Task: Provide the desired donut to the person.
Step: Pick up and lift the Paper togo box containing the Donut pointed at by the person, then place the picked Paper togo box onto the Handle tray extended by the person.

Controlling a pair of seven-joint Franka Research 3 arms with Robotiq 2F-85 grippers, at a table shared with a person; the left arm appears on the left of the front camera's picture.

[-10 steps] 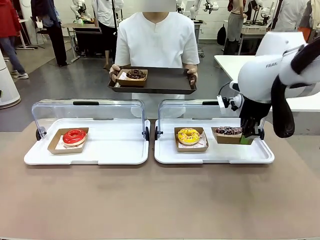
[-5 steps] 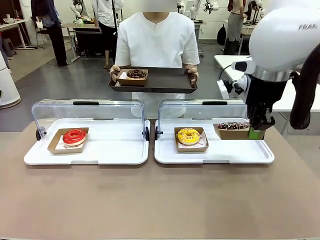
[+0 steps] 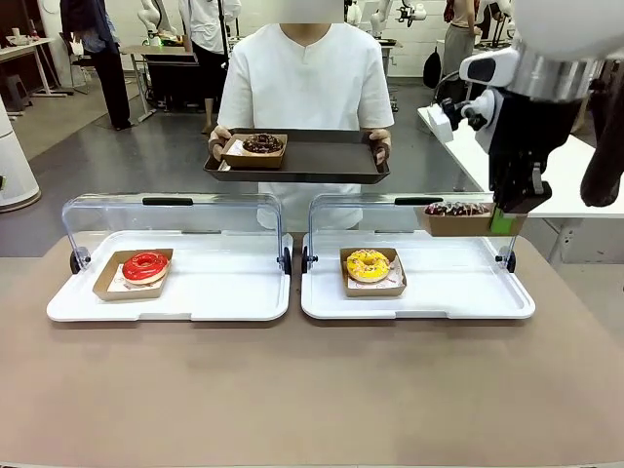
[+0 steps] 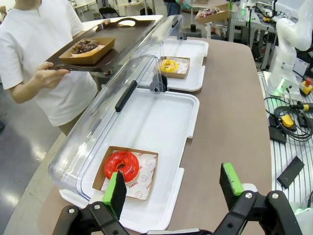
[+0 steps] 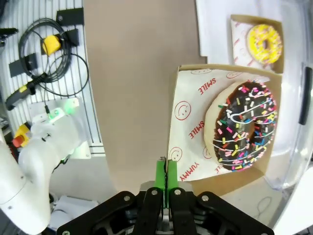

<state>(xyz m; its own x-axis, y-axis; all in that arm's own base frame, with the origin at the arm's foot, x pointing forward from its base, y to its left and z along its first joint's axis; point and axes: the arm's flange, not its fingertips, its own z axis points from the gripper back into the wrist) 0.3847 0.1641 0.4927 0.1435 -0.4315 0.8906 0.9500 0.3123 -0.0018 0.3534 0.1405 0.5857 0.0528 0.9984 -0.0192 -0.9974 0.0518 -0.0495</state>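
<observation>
So the right tool (image 5: 163, 176) was clamped tight on the rim of the cardboard boat (image 5: 222, 69) carrying the chocolate sprinkle donut (image 5: 244, 128). I'd guess it pinched only the edge so the pads never touched the icing. The boat hung in the air up and to the right of the yellow donut (image 3: 368, 263), level enough that nothing slid. The liner paper (image 5: 188, 112) read "SMILE" and "YUMMY", with little smiley faces. Beyond the yellow donut, the person (image 3: 307, 88) held out a dark serving tray (image 3: 322, 161) with one chocolate donut (image 3: 263, 144) on it and room beside it. The left tool (image 4: 171, 171) sat far left of the yellow donut, fingers wide apart, holding nothing.
</observation>
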